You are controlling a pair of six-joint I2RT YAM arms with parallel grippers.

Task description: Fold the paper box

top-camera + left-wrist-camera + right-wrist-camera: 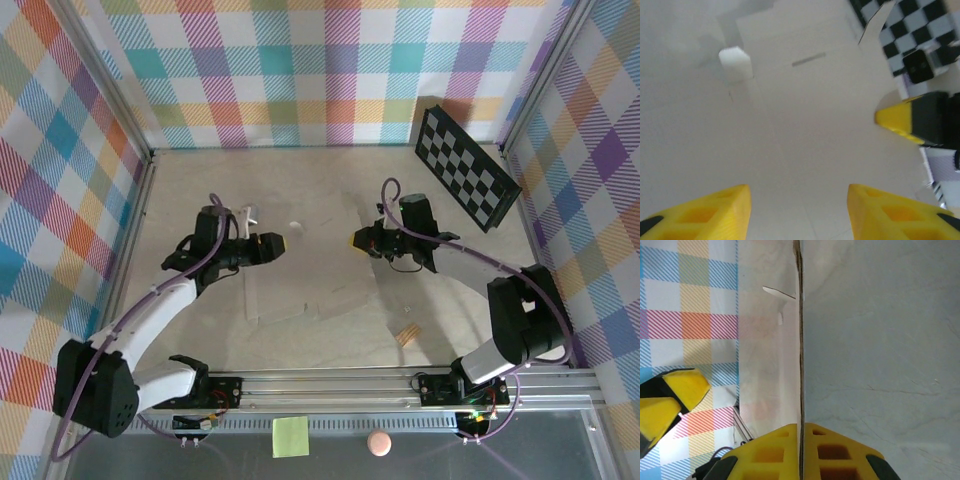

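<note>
Plaid-patterned walls (330,70) enclose a beige table (200,190) on three sides. A black-and-white checkerboard panel (467,167) leans in the far right corner.

Task item: the paper box (320,268) is a pale creased sheet in the middle of the table, between the two arms. Most of it lies flat. From the left wrist camera, the sheet (805,125) shows a narrow slot (809,59) and a small raised white flap (735,62).

Right gripper (360,238): at the sheet's right side. Its wrist camera shows the yellow fingers (801,432) pressed together on a panel of the sheet (785,370), seen edge-on and standing upright between them.

Left gripper (278,245): over the sheet's left part, facing the right gripper. Its wrist camera shows the jaws spread (798,200), nothing between them, and the sheet's surface beyond.

Other items: a yellow-green sticky note (290,436) and a small pink ball (379,443) on the near ledge, behind the arm bases.
</note>
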